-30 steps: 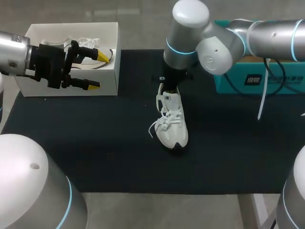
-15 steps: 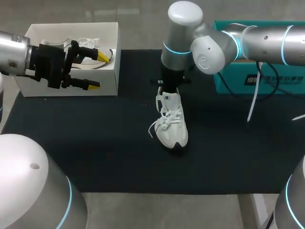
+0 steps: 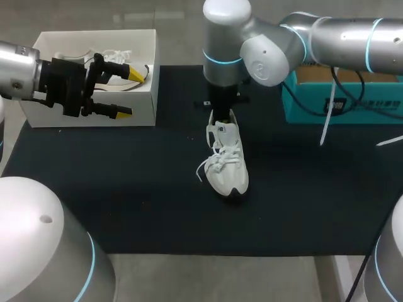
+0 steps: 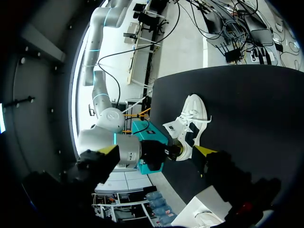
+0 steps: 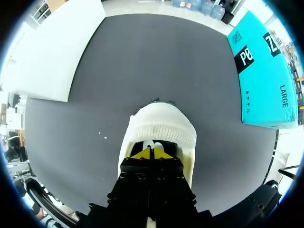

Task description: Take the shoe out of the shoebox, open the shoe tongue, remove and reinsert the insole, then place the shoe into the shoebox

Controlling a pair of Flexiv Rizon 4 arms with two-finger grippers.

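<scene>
my left pincer [image 3: 127, 93] hangs wide open with nothing between its tips. the white shoebox [image 3: 82, 119] sits right under it, with something white and laced lying inside. well ahead of that pincer, out on the dark table [image 3: 126, 189], the white shoe [image 3: 228, 163] stands upright on its sole, clear of the box. my right pincer [image 5: 153, 153] is down in the shoe's mouth at the heel end, with the toe cap pointing away ahead of it. its yellow tips are pressed together. i cannot tell whether a thin bit of tongue or insole is nipped between them. the teal box [image 3: 371, 107] stands off beside that arm, apart from the shoe.

i judge the shoe is out and i am working at the tongue or the insole. next i need a firm pinch and a slow lift, with the left pincer brought over to hold the shoe down.
</scene>
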